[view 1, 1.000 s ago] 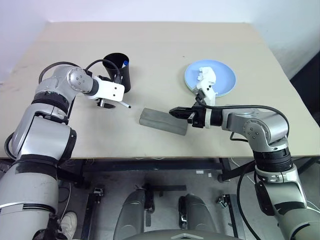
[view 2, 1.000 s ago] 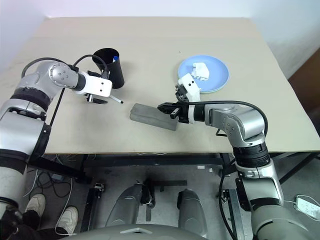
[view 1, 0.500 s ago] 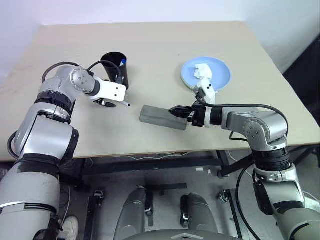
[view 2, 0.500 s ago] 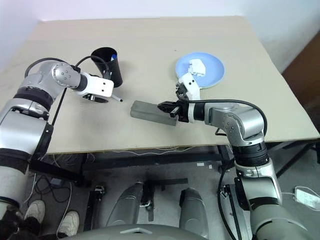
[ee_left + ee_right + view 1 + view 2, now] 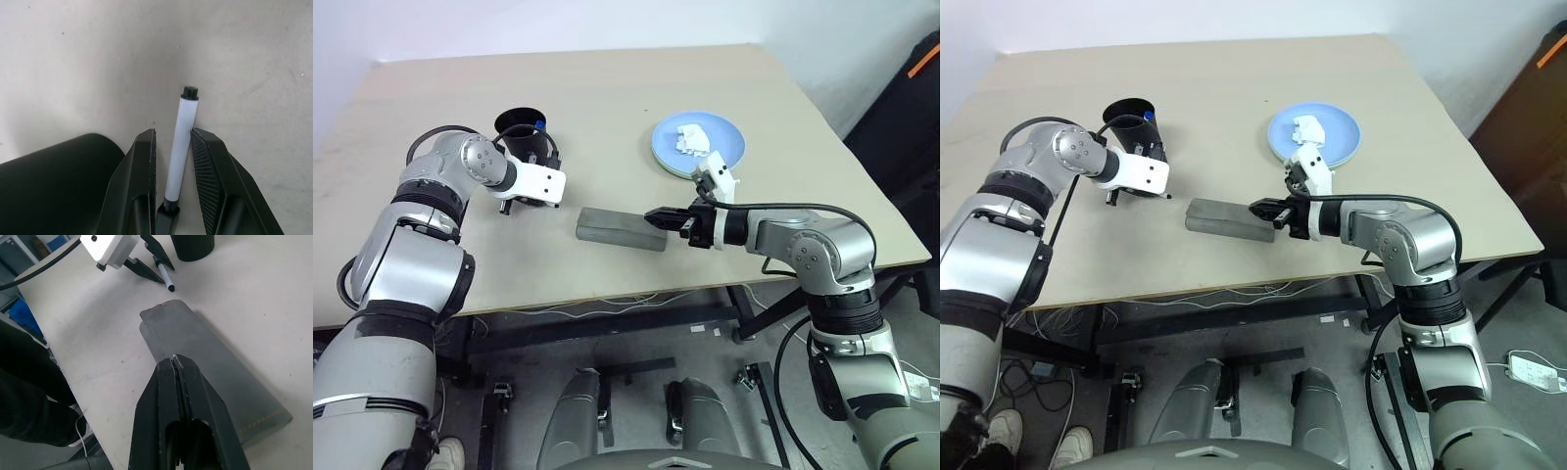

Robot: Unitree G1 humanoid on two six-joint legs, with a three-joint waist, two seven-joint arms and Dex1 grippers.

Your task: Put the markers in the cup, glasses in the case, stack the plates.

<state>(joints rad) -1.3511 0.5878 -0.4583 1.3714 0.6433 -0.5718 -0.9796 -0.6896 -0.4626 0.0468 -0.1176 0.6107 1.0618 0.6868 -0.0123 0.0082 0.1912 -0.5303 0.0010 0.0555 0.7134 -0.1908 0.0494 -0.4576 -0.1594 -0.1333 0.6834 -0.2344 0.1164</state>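
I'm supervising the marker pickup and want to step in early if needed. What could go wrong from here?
The left gripper flanks the black-capped marker with its fingers not plainly clamped, so the marker may slip or roll when lifted. The cup stands close beside it and could get knocked. The right gripper, shut over the case, might nudge it.

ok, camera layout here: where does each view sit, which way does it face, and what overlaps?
Left eye, right eye: stereo pair on the head, facing forward and down over the table; both arms show, plus cup, case, plates.
Left wrist: on the left arm, looking along the left tool, whose fingers flank the black-capped marker beside the cup.
Right wrist: on the right arm, looking along the shut right tool over the case, toward the left tool.
Shared: both wrist views catch that marker and the cup.
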